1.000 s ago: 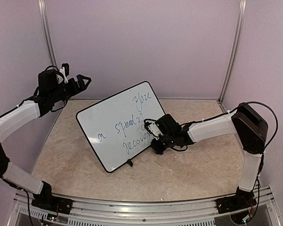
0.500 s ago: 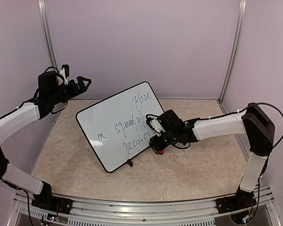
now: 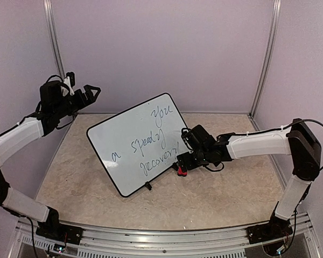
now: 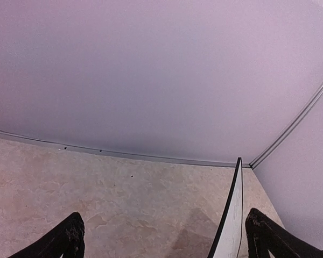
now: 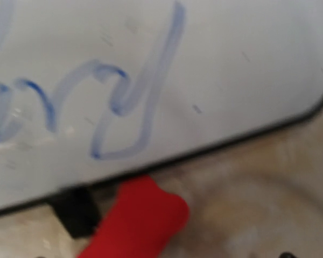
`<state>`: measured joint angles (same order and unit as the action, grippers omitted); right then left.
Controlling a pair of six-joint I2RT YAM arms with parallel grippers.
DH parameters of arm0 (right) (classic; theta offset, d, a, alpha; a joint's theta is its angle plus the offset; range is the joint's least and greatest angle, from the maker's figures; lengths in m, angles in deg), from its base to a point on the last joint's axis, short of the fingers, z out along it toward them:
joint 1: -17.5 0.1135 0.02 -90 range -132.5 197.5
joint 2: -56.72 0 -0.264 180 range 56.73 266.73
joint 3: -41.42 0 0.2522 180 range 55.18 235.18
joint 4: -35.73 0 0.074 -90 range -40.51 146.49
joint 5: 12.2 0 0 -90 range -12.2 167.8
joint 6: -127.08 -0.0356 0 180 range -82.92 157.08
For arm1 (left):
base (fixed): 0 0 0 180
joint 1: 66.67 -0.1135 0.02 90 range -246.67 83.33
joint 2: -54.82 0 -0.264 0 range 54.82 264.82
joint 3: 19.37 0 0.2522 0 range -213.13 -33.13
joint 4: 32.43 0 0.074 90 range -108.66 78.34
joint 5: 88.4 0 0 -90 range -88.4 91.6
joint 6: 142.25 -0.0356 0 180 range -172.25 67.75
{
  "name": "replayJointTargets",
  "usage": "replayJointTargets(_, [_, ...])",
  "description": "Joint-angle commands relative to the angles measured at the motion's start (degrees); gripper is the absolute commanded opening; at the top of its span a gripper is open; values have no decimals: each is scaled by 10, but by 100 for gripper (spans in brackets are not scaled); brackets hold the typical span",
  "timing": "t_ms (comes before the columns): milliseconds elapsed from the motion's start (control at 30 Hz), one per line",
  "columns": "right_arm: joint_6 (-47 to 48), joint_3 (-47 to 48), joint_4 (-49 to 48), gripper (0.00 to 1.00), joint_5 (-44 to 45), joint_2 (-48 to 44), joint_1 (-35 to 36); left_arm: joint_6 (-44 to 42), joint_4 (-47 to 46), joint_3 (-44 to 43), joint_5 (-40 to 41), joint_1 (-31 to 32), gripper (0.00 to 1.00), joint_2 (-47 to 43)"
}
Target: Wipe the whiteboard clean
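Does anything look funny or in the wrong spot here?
Yes. The red eraser lies on the table beside the whiteboard's lower edge, under the right claw, with the writing unwiped.

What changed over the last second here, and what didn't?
The right gripper drew back rightward off the whiteboard and opened, apparently letting go of the red eraser, which now lies on the table beside the board's lower edge. The left gripper drifted slightly up and left, staying open and empty. The board has not moved and its writing is unerased.
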<state>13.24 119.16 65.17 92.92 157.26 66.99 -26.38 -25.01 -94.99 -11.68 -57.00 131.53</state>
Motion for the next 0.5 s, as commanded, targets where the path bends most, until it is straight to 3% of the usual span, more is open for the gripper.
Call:
replayJointTargets(0, [-46, -15, 28, 92, 31, 8, 5, 11, -31, 23, -11, -5, 99, -20])
replayJointTargets(467, [-46, -6, 4, 96, -3, 66, 18, 14, -41, 32, -20, -9, 99, -10])
